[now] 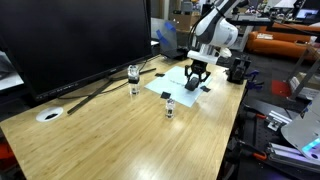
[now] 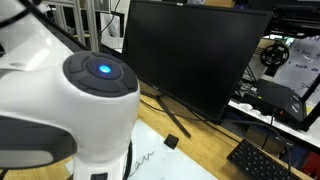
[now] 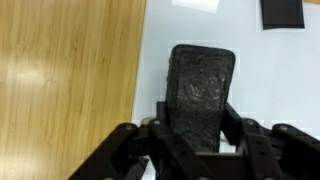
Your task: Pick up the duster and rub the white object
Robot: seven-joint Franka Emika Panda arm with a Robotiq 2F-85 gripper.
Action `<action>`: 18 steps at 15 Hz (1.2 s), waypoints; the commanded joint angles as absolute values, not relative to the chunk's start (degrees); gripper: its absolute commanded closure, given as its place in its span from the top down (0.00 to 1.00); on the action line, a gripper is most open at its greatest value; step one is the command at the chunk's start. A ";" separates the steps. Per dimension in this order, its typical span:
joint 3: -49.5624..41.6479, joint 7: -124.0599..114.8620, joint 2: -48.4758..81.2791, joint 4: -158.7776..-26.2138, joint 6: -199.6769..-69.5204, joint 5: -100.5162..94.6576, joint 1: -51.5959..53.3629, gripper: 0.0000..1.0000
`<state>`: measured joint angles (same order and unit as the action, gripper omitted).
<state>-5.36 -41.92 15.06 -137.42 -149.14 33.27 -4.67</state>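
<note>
We see the white arm [image 1: 215, 30] reaching down at the far end of the wooden table [image 1: 120, 140], its gripper [image 1: 197, 74] holding the dark duster [image 1: 195, 84] down on the white sheet [image 1: 172, 90]. A big black monitor [image 1: 70, 40] fills the picture's left. One glass jar [image 1: 134, 74] stands beside the sheet, a second jar [image 1: 170, 108] just before it, and a white disc [image 1: 49, 114] lies near the monitor's foot

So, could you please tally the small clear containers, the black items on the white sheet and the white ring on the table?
Small clear containers: 2
Black items on the white sheet: 4, the duster and three black squares
White ring: 1
Total: 7
</note>
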 commanded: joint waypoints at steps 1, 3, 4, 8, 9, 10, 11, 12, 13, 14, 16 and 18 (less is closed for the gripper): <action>-4.80 -39.59 19.98 -133.28 -146.31 36.03 -6.05 0.30; -5.29 -39.90 22.27 -131.95 -146.76 35.42 -5.99 0.30; -5.69 -40.23 23.04 -131.43 -146.96 34.82 -5.94 0.30; -6.19 -38.97 23.01 -130.16 -144.88 34.69 -7.02 0.30; -6.04 -38.37 23.23 -129.90 -144.08 34.95 -7.37 0.30; -5.76 -37.78 23.47 -129.45 -142.95 35.39 -7.73 0.30; -5.63 -37.26 23.65 -128.90 -141.83 35.73 -7.98 0.30; -5.49 -36.91 23.87 -128.25 -140.56 36.02 -8.18 0.30; -5.57 -36.77 24.15 -127.74 -139.75 36.01 -8.13 0.30; -5.75 -36.93 24.59 -127.25 -139.52 35.71 -7.89 0.30; -6.07 -37.32 25.49 -126.51 -139.90 35.29 -7.48 0.30; -6.40 -38.09 26.48 -125.93 -140.91 34.82 -7.09 0.30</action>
